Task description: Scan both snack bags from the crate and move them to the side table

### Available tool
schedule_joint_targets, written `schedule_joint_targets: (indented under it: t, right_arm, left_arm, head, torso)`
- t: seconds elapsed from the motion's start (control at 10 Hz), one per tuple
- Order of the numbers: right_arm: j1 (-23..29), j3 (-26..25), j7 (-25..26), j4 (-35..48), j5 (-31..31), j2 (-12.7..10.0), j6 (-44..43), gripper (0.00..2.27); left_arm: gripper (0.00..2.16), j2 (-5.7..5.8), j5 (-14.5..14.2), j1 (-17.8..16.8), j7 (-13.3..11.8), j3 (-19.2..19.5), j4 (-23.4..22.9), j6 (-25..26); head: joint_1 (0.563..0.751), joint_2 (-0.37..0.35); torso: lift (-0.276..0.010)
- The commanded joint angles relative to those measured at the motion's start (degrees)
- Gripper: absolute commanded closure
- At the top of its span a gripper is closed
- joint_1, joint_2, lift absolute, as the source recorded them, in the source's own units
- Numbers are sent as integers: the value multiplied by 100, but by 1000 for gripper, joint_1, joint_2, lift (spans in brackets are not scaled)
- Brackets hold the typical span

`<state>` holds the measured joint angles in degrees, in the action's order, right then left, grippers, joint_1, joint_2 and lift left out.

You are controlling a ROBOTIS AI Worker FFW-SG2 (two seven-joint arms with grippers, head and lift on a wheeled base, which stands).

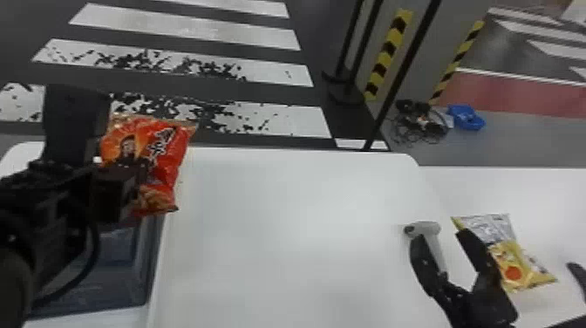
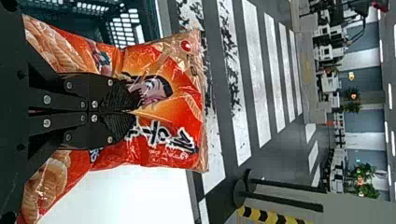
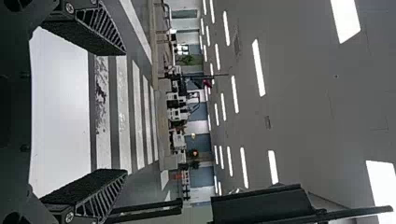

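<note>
Your left end effector [image 2: 136,112] grips the red bag [image 1: 170,159]; the scanner [image 1: 428,227] lies well to its right, nearer your open right end effector [image 1: 441,237].

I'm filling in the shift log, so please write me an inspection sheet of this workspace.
Surface: white table; spills, nothing seen.
Job's things: orange-red bag raised near the crate; yellow bag lying at the right; scanner lying to its left.
Clutter: blue item on the floor beyond.
Tools: left tool shut on the orange-red bag; right tool open, holding nothing, near the scanner.
Cables: dark tangle, apparently cables, on the floor.
Surroundings: striped floor, black poles, yellow-black warning strips.
</note>
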<state>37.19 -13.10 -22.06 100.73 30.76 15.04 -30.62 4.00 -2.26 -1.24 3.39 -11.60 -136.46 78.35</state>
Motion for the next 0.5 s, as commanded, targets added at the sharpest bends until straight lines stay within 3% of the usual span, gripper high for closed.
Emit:
schedule_joint_targets:
  t: [0.0,0.2,0.4]
  right_arm:
    - [-1,0,0,-10,-8,-27,-1,97]
    - [-1,0,0,-36,-26,-45,-1,97]
    - [-10,0,0,-80,-35,-54,-36,97]
  left_arm:
    - [1892,-198,112,-157,21,-290,111,1]
    - [1892,-415,182,-359,30,-580,401,1]
    - [1892,-415,296,-509,56,-1072,911,-104]
  head:
    - [695,-273]
    - [695,-303]
    - [695,-345]
  torso:
    - [-95]
    - [-95]
    - [-95]
